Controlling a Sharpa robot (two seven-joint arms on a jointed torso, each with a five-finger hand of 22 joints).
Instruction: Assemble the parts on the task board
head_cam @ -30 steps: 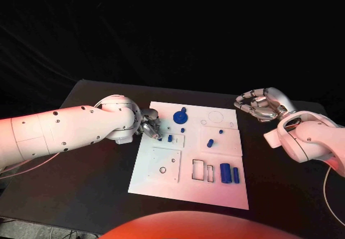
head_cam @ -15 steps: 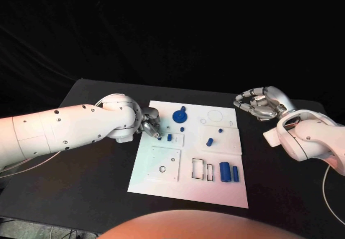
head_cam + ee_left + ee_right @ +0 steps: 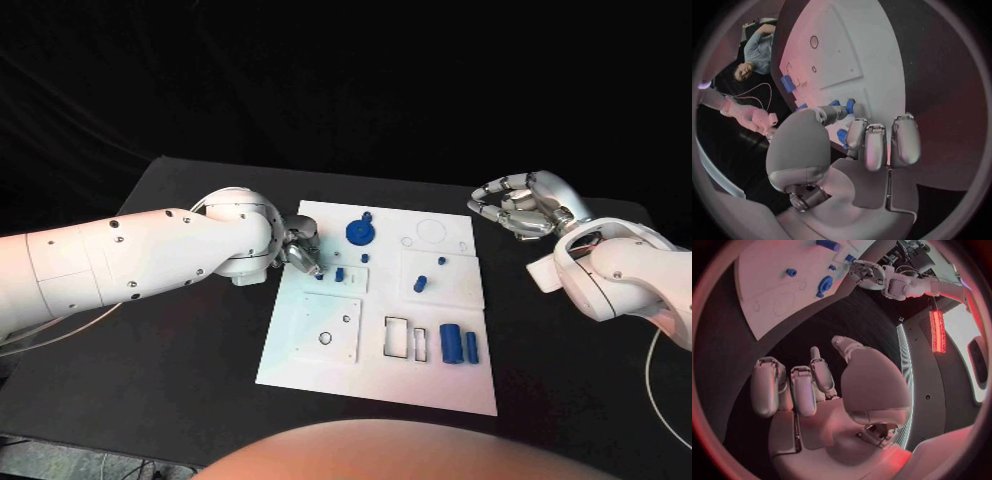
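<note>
1. Two hands, one job: I am working my left hand (image 3: pixel 300 252) in over the task board (image 3: pixel 433 385) at its 10 o'clock edge, fingertips bunched beside a small blue peg (image 3: pixel 340 273), which I judge to be the part being seated.
2. I cannot tell whether those fingers are pinching a part or only touching it; they are hiding the contact.
3. I am parking my right hand (image 3: pixel 522 210) off the board at 2 o'clock, above the black table (image 3: pixel 188 380). It is loosely half-curled, thumb apart from the fingers, holding nothing, and seemingly leaving the left hand room.
4. The blue disc (image 3: pixel 361 234) is lying near 11 o'clock, a short peg (image 3: pixel 421 285) near the centre, and two blue cylinders (image 3: pixel 453 344) side by side at 4 o'clock.
5. Against a second ago, my left hand is sitting no nearer the peg, and a second small blue piece seen then beside my fingertips is still visible. My right hand and the other parts are staying put.
</note>
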